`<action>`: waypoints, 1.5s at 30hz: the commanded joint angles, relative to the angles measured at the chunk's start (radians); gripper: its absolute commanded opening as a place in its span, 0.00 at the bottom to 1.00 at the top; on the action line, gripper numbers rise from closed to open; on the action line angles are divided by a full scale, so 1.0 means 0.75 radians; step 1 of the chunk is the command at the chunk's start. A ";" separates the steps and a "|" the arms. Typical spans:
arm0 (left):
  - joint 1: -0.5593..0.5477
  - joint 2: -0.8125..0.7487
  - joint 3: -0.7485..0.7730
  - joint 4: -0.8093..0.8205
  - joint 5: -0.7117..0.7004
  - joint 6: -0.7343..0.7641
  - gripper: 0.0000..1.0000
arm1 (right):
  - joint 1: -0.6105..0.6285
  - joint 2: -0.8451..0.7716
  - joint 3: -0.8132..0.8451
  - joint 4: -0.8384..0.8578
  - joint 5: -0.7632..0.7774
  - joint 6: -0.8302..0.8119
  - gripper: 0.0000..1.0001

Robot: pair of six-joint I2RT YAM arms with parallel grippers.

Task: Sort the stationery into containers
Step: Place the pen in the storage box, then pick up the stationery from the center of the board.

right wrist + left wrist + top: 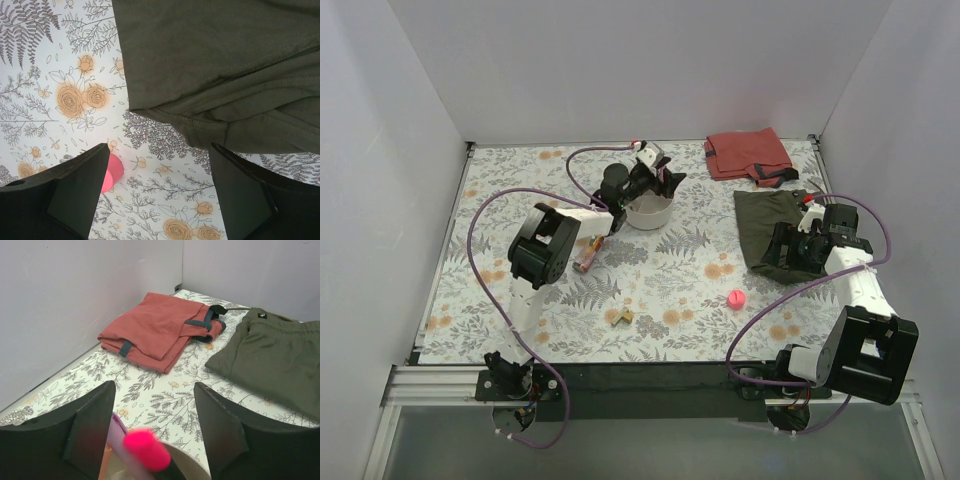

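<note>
The round white bowl stands at the back middle of the table. My left gripper hovers over its far rim, jaws open and empty. In the left wrist view a black highlighter with a pink cap and a lilac tube stick up out of the bowl between the fingers, touching neither. The pink-orange patterned tube, the tan bits and the pink ball lie on the table. My right gripper is open and empty at the olive cloth's edge; the ball shows beside its left finger.
The folded red cloth lies at the back right, also in the left wrist view. The olive-green cloth lies under the right arm and fills the top of the right wrist view. White walls enclose the table.
</note>
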 commanded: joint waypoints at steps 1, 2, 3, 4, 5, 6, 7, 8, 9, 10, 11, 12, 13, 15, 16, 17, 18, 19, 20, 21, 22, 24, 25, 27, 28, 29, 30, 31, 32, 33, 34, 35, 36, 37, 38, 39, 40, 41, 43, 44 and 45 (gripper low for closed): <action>-0.010 -0.105 0.020 0.013 -0.002 0.022 0.66 | -0.008 0.012 0.025 0.008 -0.020 -0.006 0.89; -0.010 -0.142 0.014 0.009 0.005 0.022 0.66 | -0.008 0.010 0.025 0.010 -0.022 -0.004 0.89; -0.010 -0.165 0.012 0.001 0.007 0.022 0.67 | -0.010 0.012 0.023 0.016 -0.028 0.002 0.89; -0.010 -0.185 0.004 -0.005 0.017 0.022 0.67 | -0.008 0.010 0.019 0.018 -0.032 0.004 0.89; -0.010 -0.224 0.002 -0.021 0.021 0.024 0.67 | -0.008 0.006 0.019 0.021 -0.036 0.005 0.89; -0.010 -0.242 -0.002 -0.029 0.021 0.026 0.67 | -0.010 0.000 0.015 0.021 -0.042 0.015 0.89; -0.012 -0.267 -0.010 -0.040 0.025 0.030 0.67 | -0.008 -0.004 0.015 0.025 -0.046 0.017 0.89; -0.012 -0.295 -0.017 -0.048 0.029 0.044 0.67 | -0.008 -0.010 0.015 0.027 -0.048 0.017 0.89; -0.012 -0.352 -0.023 -0.066 0.031 0.052 0.67 | -0.008 -0.014 0.017 0.027 -0.050 0.017 0.89; -0.014 -0.396 -0.031 -0.076 0.031 0.060 0.67 | -0.010 -0.021 0.021 0.031 -0.060 0.015 0.89; -0.014 -0.432 -0.045 -0.089 0.035 0.075 0.67 | -0.010 -0.029 0.025 0.029 -0.067 0.013 0.89; -0.014 -0.524 -0.059 -0.125 0.031 0.083 0.67 | -0.008 -0.035 0.027 0.029 -0.081 0.011 0.89; -0.012 -0.573 -0.076 -0.152 0.027 0.087 0.68 | -0.008 -0.041 0.033 0.027 -0.093 -0.004 0.89; -0.012 -0.753 -0.166 -0.262 0.009 0.085 0.71 | -0.006 -0.057 0.043 0.021 -0.158 -0.032 0.89; -0.012 -0.815 -0.196 -0.323 -0.001 0.085 0.73 | 0.005 -0.061 0.061 0.014 -0.181 -0.069 0.89; -0.012 -0.888 -0.257 -0.500 -0.012 0.085 0.75 | 0.009 -0.061 0.072 -0.002 -0.203 -0.089 0.89; -0.010 -0.948 -0.278 -0.611 -0.008 0.101 0.75 | 0.019 -0.064 0.084 -0.010 -0.246 -0.110 0.89; -0.010 -1.068 -0.305 -0.718 -0.008 0.118 0.76 | 0.045 -0.068 0.112 -0.020 -0.267 -0.132 0.89; -0.010 -1.122 -0.329 -0.921 -0.020 0.130 0.76 | 0.062 -0.072 0.131 -0.043 -0.277 -0.183 0.89; -0.010 -1.173 -0.388 -1.014 -0.018 0.150 0.76 | 0.086 -0.078 0.143 -0.051 -0.277 -0.204 0.89; -0.008 -1.283 -0.423 -1.098 -0.024 0.159 0.76 | 0.135 -0.088 0.158 -0.059 -0.277 -0.234 0.89; -0.002 -1.383 -0.515 -1.319 -0.024 0.155 0.76 | 0.209 -0.104 0.199 -0.094 -0.247 -0.329 0.89; -0.002 -1.463 -0.536 -1.395 -0.024 0.187 0.76 | 0.296 -0.125 0.213 -0.106 -0.234 -0.357 0.89; 0.002 -1.551 -0.617 -1.528 -0.140 0.191 0.75 | 0.419 -0.145 0.248 -0.129 -0.190 -0.435 0.88; 0.010 -1.594 -0.658 -1.541 -0.197 0.191 0.75 | 0.543 -0.153 0.256 -0.137 -0.173 -0.458 0.87; 0.022 -1.669 -0.687 -1.545 -0.261 0.191 0.76 | 0.605 -0.152 0.264 -0.141 -0.159 -0.478 0.86; 0.061 -1.694 -0.708 -1.547 -0.314 0.195 0.76 | 0.667 -0.147 0.282 -0.147 -0.132 -0.507 0.85; 0.088 -1.715 -0.746 -1.547 -0.420 0.204 0.77 | 0.777 -0.129 0.291 -0.153 -0.120 -0.517 0.84; 0.114 -1.739 -0.763 -1.539 -0.473 0.192 0.77 | 0.828 -0.117 0.303 -0.163 -0.110 -0.525 0.84; 0.171 -1.744 -0.775 -1.541 -0.512 0.161 0.79 | 0.878 -0.101 0.323 -0.166 -0.093 -0.527 0.82; 0.204 -1.744 -0.777 -1.557 -0.596 0.128 0.79 | 0.957 -0.062 0.334 -0.164 -0.093 -0.519 0.82; 0.239 -1.736 -0.765 -1.636 -0.591 0.053 0.79 | 0.994 -0.039 0.342 -0.162 -0.099 -0.511 0.81; 0.308 -1.707 -0.751 -1.686 -0.576 0.014 0.79 | 1.035 -0.019 0.356 -0.155 -0.115 -0.497 0.80; 0.341 -1.695 -0.737 -1.737 -0.558 -0.027 0.78 | 1.114 0.022 0.356 -0.115 -0.118 -0.454 0.80; 0.372 -1.677 -0.718 -1.812 -0.554 -0.117 0.78 | 1.158 0.045 0.358 -0.094 -0.118 -0.417 0.80; 0.437 -1.658 -0.716 -1.841 -0.548 -0.156 0.78 | 1.191 0.063 0.358 -0.062 -0.112 -0.378 0.80; 0.478 -1.654 -0.718 -1.858 -0.540 -0.195 0.78 | 1.250 0.104 0.356 -0.037 -0.112 -0.297 0.80; 0.521 -1.654 -0.728 -1.876 -0.531 -0.226 0.78 | 1.279 0.122 0.356 0.010 -0.103 -0.258 0.80; 0.646 -1.672 -0.749 -1.868 -0.484 -0.295 0.78 | 1.358 0.171 0.352 0.051 -0.058 -0.194 0.77; 0.679 -1.676 -0.759 -1.856 -0.470 -0.301 0.78 | 1.385 0.186 0.348 0.090 -0.050 -0.139 0.77; 0.714 -1.688 -0.773 -1.848 -0.468 -0.297 0.78 | 1.408 0.200 0.340 0.114 -0.010 -0.098 0.76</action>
